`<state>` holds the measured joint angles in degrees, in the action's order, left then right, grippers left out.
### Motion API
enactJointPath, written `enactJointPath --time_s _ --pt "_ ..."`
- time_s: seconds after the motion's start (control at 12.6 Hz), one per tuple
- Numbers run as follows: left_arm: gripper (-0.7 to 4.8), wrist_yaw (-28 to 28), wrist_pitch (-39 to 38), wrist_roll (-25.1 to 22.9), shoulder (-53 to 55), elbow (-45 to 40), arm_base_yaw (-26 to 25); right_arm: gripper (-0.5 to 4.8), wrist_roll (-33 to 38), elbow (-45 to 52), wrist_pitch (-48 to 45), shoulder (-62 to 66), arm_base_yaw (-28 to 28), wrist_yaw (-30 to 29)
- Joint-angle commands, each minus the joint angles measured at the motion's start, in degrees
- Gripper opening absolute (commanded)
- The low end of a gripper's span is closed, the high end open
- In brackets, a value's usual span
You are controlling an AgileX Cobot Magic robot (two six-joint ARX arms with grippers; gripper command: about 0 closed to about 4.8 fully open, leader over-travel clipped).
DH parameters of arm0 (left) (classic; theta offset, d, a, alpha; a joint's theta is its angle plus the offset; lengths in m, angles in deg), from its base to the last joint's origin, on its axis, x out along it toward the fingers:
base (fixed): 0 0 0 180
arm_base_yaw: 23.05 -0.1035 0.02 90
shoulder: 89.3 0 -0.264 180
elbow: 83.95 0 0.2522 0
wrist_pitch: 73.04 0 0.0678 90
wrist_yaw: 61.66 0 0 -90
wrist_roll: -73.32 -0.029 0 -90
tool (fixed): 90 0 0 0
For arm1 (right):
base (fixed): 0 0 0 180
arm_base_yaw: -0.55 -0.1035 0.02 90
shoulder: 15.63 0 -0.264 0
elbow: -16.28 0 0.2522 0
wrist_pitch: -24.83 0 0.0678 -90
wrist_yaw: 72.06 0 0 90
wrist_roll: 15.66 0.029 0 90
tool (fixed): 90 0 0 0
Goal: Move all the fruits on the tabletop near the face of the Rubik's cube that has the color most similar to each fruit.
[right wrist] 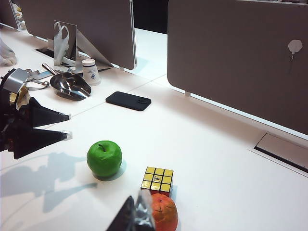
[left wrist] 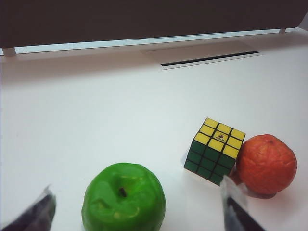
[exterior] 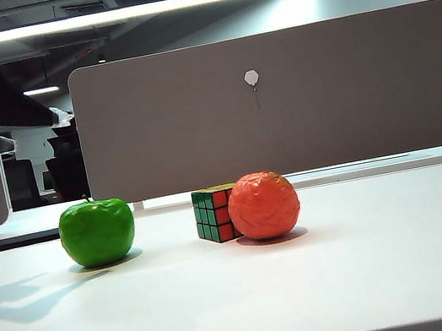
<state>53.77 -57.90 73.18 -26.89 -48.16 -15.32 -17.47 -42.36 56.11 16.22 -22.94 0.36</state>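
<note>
Grey partition, ceiling strip light.

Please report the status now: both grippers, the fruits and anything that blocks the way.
Left gripper open, above table left of apple. Right gripper shut, high above table. Orange fruit against cube; apple apart, on cube's green side. Nothing between.
</note>
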Motion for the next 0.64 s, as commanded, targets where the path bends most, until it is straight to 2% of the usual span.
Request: enactJointPath --time_s 0.08,0.24,0.64 --pt "4.79 0.0 0.6 0.2 1.3 0.2 0.0 -0.06 0.0 -0.2 -0.6 0.0 0.0 0.1" --pt "4.79 -0.2 2.6 0.1 5.4 0.2 0.0 -0.06 0.0 -0.2 -0.5 0.0 0.0 0.1" --pt "4.79 -0.9 8.2 -4.4 12.0 0.3 0.0 -0.06 -0.2 -0.2 0.8 0.0 0.0 0.0"
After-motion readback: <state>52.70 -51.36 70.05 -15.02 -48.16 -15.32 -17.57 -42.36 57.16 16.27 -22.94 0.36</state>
